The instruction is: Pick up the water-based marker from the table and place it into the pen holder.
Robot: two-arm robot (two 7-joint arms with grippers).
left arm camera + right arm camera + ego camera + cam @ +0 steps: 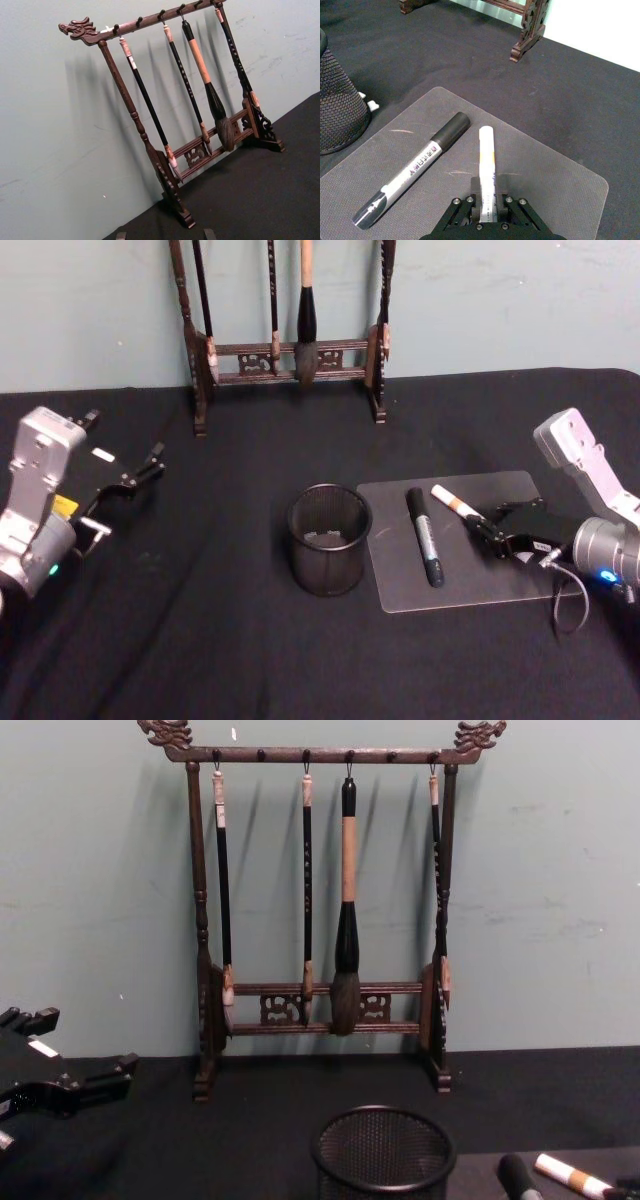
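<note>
The pen holder [329, 540] is a round black mesh cup at the middle of the black table [200, 640]; it also shows in the chest view [383, 1155] and the right wrist view [337, 110]. Right of it, the water-based marker [455, 502], white with an orange band, lies on a clear mat [500, 580]. My right gripper [487, 528] is low over the mat, and its fingers [465, 207] press both sides of the marker's [486, 155] near end. My left gripper [125, 495] hovers open and empty at the far left [88, 1042].
A second marker [424, 537] with a black cap lies on the mat beside the white one [415, 170]. A tall carved wooden brush rack [290, 355] with hanging brushes stands at the table's back against the wall [320, 1010].
</note>
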